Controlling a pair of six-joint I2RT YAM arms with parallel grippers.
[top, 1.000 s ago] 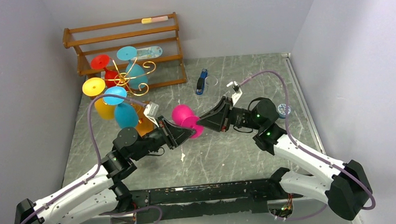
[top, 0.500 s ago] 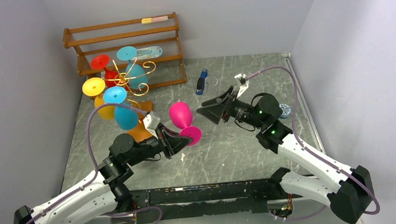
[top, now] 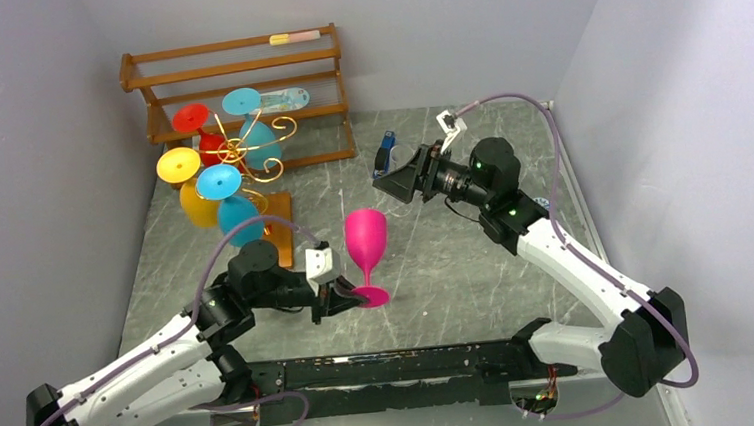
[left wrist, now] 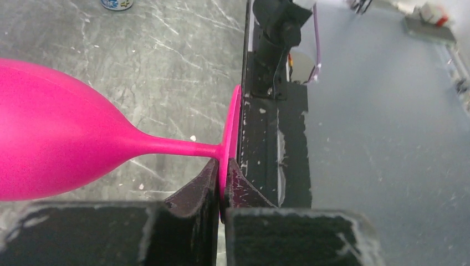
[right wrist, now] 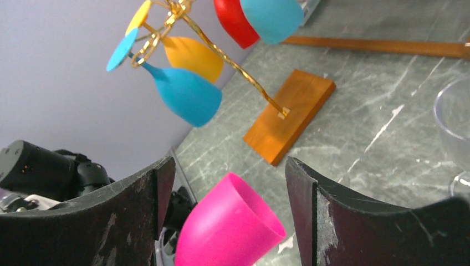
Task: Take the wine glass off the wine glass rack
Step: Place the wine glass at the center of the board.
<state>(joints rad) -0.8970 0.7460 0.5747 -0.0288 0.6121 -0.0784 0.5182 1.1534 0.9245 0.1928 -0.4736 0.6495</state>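
The pink wine glass (top: 366,242) is held in the air, about level with its mouth toward the back, near the table's front middle, away from the wine glass rack (top: 248,147). My left gripper (top: 336,298) is shut on the rim of its foot (left wrist: 233,127), pinched between both fingers (left wrist: 202,180). The foot does not touch the table. The rack's gold wire (right wrist: 233,64) rises from an orange-brown base (right wrist: 291,113) and carries red, yellow and blue glasses (top: 218,182). My right gripper (top: 391,184) is open behind the pink glass (right wrist: 233,233), apart from it, with nothing between its fingers (right wrist: 161,183).
A brown slatted shelf rack (top: 233,73) stands at the back left against the wall. A blue object (top: 383,155) lies just behind my right gripper, with a clear glass (right wrist: 451,119) beside it. The black base rail (left wrist: 271,127) runs along the near edge.
My right gripper opened, let go of the pink glass's foot and drew back towards the rear. My left gripper swung the glass about level, mouth toward the back, and brought it nearer and lower.
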